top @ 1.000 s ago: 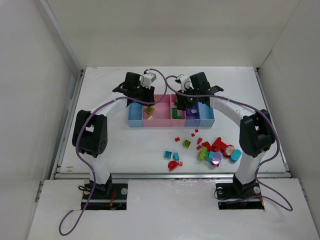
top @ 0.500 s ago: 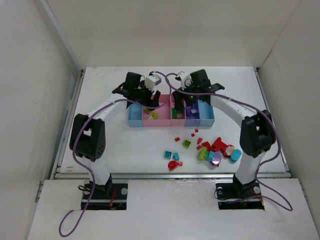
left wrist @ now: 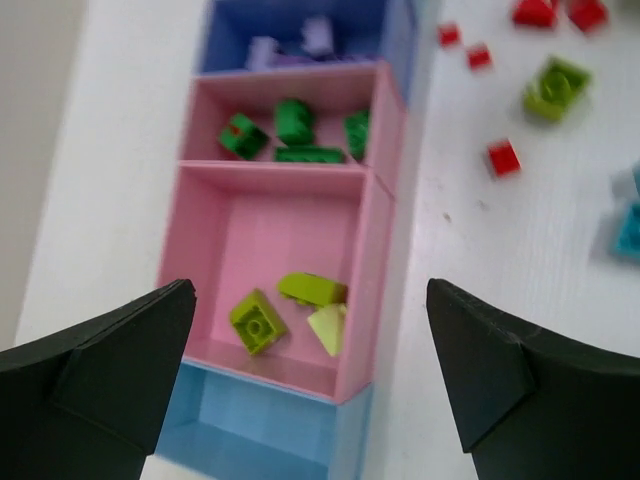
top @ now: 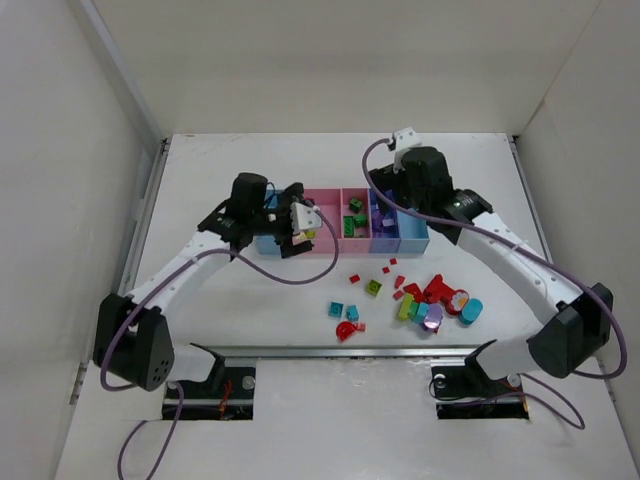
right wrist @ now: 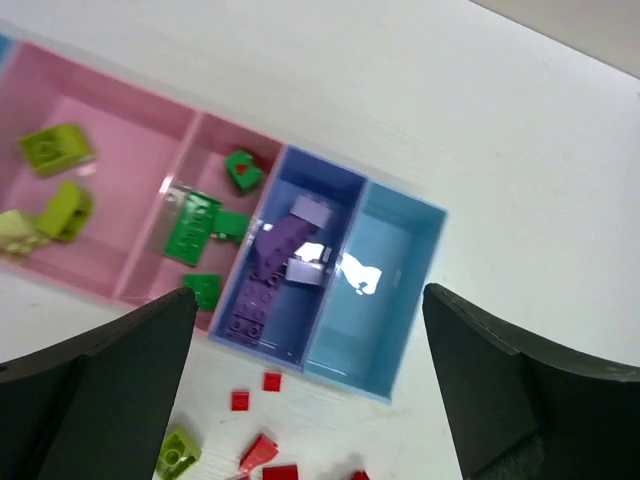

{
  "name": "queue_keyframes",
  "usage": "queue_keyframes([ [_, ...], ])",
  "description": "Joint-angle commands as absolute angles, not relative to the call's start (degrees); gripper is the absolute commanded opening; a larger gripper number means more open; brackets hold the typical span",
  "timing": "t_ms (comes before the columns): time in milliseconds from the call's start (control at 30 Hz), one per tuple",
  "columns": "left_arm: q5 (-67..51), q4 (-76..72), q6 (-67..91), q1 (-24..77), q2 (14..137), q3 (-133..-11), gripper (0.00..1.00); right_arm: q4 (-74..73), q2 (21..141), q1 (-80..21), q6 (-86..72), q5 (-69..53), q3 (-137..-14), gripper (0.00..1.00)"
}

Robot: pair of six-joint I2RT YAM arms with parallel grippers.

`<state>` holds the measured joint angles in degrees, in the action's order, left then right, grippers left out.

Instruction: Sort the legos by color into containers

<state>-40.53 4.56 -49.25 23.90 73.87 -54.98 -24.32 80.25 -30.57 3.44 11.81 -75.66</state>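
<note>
From above, the row of five joined open plastic bins (top: 412,238), light blue, pink and purple-blue, sits mid-bench (top: 250,290). Loose small plastic bricks in red, lime, cyan and purple (top: 420,305) lie toward the near edge, right of centre. The left end effector (top: 300,225) hangs over the row's left part and the right end effector (top: 385,200) over its right part.

On the left wrist camera, the left end effector (left wrist: 310,290) is spread wide above the wide pink bin (left wrist: 260,230), which holds three lime-yellow bricks (left wrist: 258,320).

On the right wrist camera, the right end effector (right wrist: 310,293) is spread wide over the purple-blue bin (right wrist: 330,175), which holds purple bricks (right wrist: 275,270).

Legible markings: none. Checked containers (top: 413,240) and legos (top: 437,291) in all three views; no text, label, brand, number or sign can be read.
</note>
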Motion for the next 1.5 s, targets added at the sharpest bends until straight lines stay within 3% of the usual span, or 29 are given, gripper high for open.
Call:
queue_keyframes([
  [0,-45.7,28.6,-73.5,27.0,79.7,-60.5,1.0,-28.6,80.2,-35.2,-0.6,30.7,-74.8,1.0],
  [133,-38.3,31.8,-77.4,32.9,82.5,-60.7,1.0,-31.5,78.7,-36.3,-3.2,30.1,-74.5,1.0],
  [333,-40.5,38.0,-87.3,39.6,85.4,-59.4,0.98,-31.5,73.0,-38.3,-8.7,27.3,-68.9,1.0],
  [533,-40.2,38.1,-83.6,44.4,92.8,-60.3,0.83,-32.0,68.2,-38.8,-10.5,26.8,-65.1,1.0],
  [667,-40.2,36.8,-81.0,46.9,94.7,-59.5,0.82,-32.0,66.2,-38.8,-10.5,26.8,-63.4,1.0],
  [767,-35.8,29.9,-69.6,50.0,95.9,-59.0,0.8,-32.0,66.2,-38.8,-10.5,26.8,-62.8,1.0],
  [900,-34.3,27.1,-63.9,50.8,97.3,-59.0,0.72,-31.5,66.2,-38.8,-10.5,26.2,-62.3,1.0],
  [1067,-28.6,25.6,-60.8,52.5,99.1,-57.4,0.5,-31.5,65.5,-38.8,-10.5,26.7,-60.6,1.0],
  [1100,-28.6,25.6,-60.2,52.5,99.8,-57.4,0.4,-31.5,65.0,-38.8,-10.5,26.7,-60.6,1.0],
  [1200,-27.9,26.2,-61.5,52.5,99.8,-56.2,0.26,-31.5,64.4,-38.8,-9.9,26.7,-60.6,1.0],
  [1233,-27.9,26.2,-61.5,52.5,99.8,-56.2,0.16,-31.5,64.4,-38.8,-9.9,26.7,-60.6,1.0],
  [1333,-27.3,26.7,-60.3,52.5,97.7,-56.7,0.0,-31.5,64.4,-38.8,-9.4,26.7,-61.8,1.0],
  [1467,-26.0,28.6,-55.3,46.9,92.8,-61.0,0.0,-31.5,64.4,-38.8,-8.9,26.7,-63.4,1.0],
])
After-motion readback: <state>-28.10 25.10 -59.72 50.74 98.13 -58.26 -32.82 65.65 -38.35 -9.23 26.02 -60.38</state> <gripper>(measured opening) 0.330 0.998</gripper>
